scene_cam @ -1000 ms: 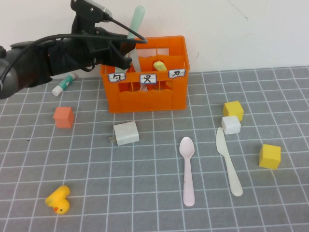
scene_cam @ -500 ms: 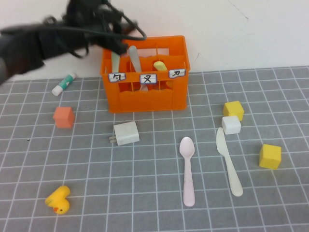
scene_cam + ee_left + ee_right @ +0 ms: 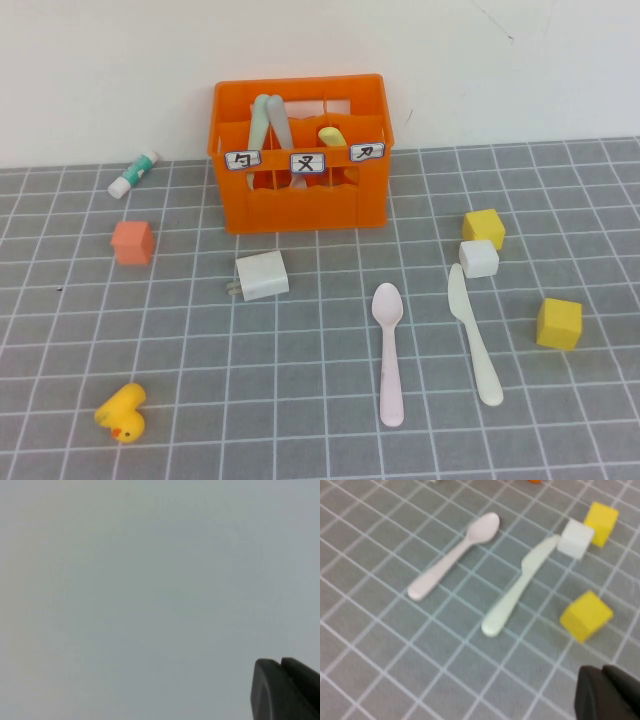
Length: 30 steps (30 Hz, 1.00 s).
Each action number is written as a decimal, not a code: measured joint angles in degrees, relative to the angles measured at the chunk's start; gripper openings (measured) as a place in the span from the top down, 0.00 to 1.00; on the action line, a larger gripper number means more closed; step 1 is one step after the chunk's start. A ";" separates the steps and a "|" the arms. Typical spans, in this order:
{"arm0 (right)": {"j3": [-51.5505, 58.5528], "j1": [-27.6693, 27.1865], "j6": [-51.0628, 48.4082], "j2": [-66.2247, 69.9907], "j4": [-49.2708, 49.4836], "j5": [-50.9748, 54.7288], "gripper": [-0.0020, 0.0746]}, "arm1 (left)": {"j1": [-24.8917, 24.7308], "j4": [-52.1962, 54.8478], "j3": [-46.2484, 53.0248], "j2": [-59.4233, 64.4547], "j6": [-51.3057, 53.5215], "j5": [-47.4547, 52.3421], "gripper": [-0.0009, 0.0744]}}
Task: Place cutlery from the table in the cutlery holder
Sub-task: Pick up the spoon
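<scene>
Okay, drop done. A second ago my left claw was over the cutlery holder (image 3: 300,160) with the mint-green spoon; now that arm is out of the high view. Left gripper (image 3: 282,680) is clenched on nothing and its camera sees only blank pale wall. Right gripper (image 3: 602,680) is also clenched and empty, hovering on the near side of the holder above the leftover pieces, not visible from the high view.

Near to far:
- Yellow rubber duck (image 3: 122,412), rounded and glossy, nearest me, well in front of the holder and left of it. Not cutlery.
- Pink spoon (image 3: 388,350) and cream-white knife (image 3: 472,335) lie flat on the table (image 3: 300,440), in front of the holder and to its right, roughly parallel, apart. Matte plastic, thin and low, so I expect edge pinches.
- Blocks near the knife: two yellow cubes (image 3: 558,322), one white cube (image 3: 478,258) just beside the blade tip.
- White plug adapter (image 3: 262,275) just in front of the holder; small orange cube (image 3: 132,242) to its left.
- Holder: rigid bright orange crate, three labels on the front. Mint-green spoon (image 3: 262,115) leans in the left part, grey fork in the middle part, yellow knife (image 3: 330,133) in the right part.
- Glue stick (image 3: 133,173) left of the holder.

Judgement: three of five in, two left.
</scene>
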 joint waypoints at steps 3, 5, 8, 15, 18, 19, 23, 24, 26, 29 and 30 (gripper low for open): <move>-4.82 0.00 -1.23 6.40 1.79 1.06 0.98 | 0.00 -0.26 4.04 -7.61 -3.90 -2.40 0.99; -7.21 0.00 -3.21 10.36 3.99 1.30 0.98 | 0.00 -0.40 8.15 -12.16 -7.02 -2.53 0.99; -10.28 0.00 -7.33 16.84 8.55 1.30 0.98 | 0.00 -0.49 15.01 -18.83 -12.77 0.61 0.99; -17.35 7.28 -12.40 31.73 10.46 2.09 0.98 | 0.00 12.70 28.18 -29.55 -32.60 17.29 0.99; -22.02 13.37 -9.31 37.65 3.28 2.54 0.98 | 0.00 26.46 30.72 -31.12 -45.10 24.20 0.99; -23.87 15.33 -7.15 39.80 -0.28 2.97 0.98 | 0.00 31.25 31.21 -31.23 -49.57 27.17 0.99; -31.15 21.25 -1.48 47.79 -14.29 6.84 0.98 | 0.00 47.13 31.67 -31.37 -61.77 40.03 0.99; -32.99 22.59 -1.78 50.44 -18.14 8.11 0.98 | 0.00 49.71 31.67 -31.37 -63.17 42.09 0.99; -35.68 24.79 -5.48 54.13 -24.82 9.51 0.98 | 0.00 54.24 31.67 -31.37 -65.18 45.75 0.99; -37.06 26.62 -16.54 58.55 -29.89 9.49 0.98 | 0.00 57.39 31.67 -31.37 -66.23 48.12 0.99; -37.17 27.01 -22.30 59.74 -30.63 9.23 0.98 | 0.00 57.81 31.67 -31.37 -66.31 48.36 0.99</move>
